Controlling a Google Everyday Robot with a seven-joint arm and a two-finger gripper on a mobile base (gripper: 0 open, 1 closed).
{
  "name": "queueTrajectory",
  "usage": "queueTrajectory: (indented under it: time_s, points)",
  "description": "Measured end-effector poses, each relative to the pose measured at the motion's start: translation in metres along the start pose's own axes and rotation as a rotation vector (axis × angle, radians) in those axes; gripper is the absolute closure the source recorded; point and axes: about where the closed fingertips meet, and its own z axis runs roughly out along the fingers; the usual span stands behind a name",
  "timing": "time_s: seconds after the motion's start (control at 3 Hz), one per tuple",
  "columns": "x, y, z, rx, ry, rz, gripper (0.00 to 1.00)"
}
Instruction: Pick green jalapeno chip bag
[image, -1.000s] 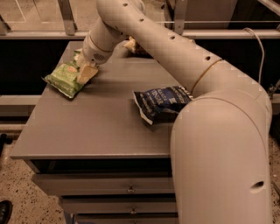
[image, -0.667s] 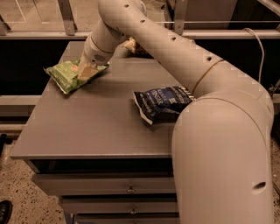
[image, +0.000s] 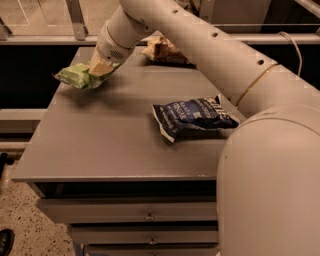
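Observation:
The green jalapeno chip bag (image: 76, 76) is a small crinkly light-green bag held in the air above the grey table's (image: 110, 135) far left corner. My gripper (image: 99, 70) is shut on its right end, at the end of the white arm that reaches in from the right. The bag casts a shadow on the table below it and touches nothing else.
A dark blue chip bag (image: 192, 115) lies at the table's right middle, next to my arm's base. A brown-and-cream bag (image: 162, 51) lies at the far edge, partly behind the arm. Drawers (image: 145, 215) sit under the table front. A railing runs behind.
The gripper has lifted the green bag off the table; it now hangs above the far left corner instead of lying flat.

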Motion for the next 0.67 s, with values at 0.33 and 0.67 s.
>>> queueTrajectory:
  time_s: [0.33,0.67]
  points:
    - [-0.017,-0.009,-0.038,0.099,-0.061,-0.006,1.0]
    - [-0.028,-0.018,-0.085,0.232,-0.132,0.0,1.0]
